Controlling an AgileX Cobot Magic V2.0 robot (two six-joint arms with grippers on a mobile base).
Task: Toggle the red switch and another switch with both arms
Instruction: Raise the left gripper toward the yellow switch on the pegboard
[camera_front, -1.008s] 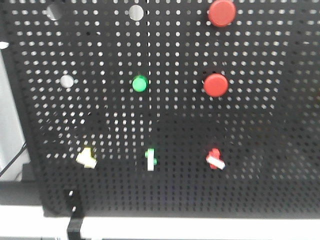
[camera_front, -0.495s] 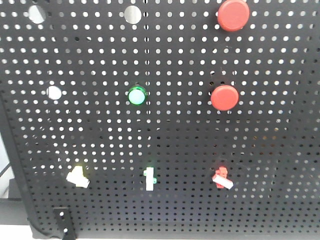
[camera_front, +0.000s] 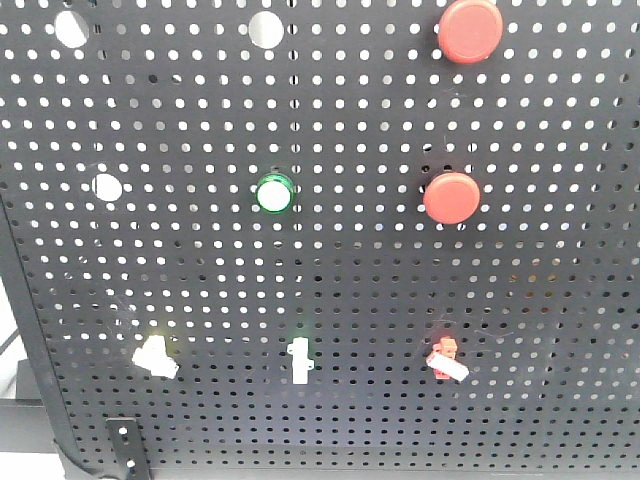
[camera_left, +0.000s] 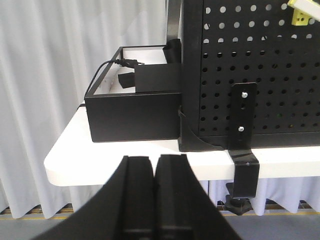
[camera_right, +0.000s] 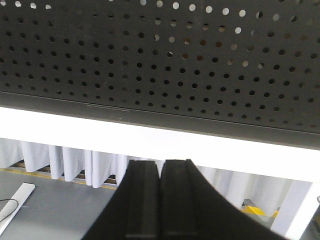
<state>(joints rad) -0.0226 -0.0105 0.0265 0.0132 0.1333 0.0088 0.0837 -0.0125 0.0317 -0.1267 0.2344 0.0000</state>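
On the black pegboard (camera_front: 330, 280), the small red switch (camera_front: 445, 357) sits low right with its white lever tip pointing down-right. The pale cream switch (camera_front: 155, 355) sits low left; its yellow corner (camera_left: 301, 15) shows at the top right of the left wrist view. No gripper appears in the front view. My left gripper (camera_left: 155, 162) is shut and empty, below the white table's edge, left of the board's clamp. My right gripper (camera_right: 161, 165) is shut and empty, below the board's bottom edge (camera_right: 150, 117).
A narrow white-green toggle (camera_front: 299, 359) sits between the two switches. A green button (camera_front: 274, 193) and two large red push buttons (camera_front: 451, 197) (camera_front: 470, 29) are higher up. A black box (camera_left: 132, 107) with a cable stands left of the board. A black clamp (camera_left: 243, 155) grips the white table (camera_left: 100, 160).
The front view has shifted: the board's parts have slid down and outward in the frame, and the picture is sharper. The switches' levers look unchanged.
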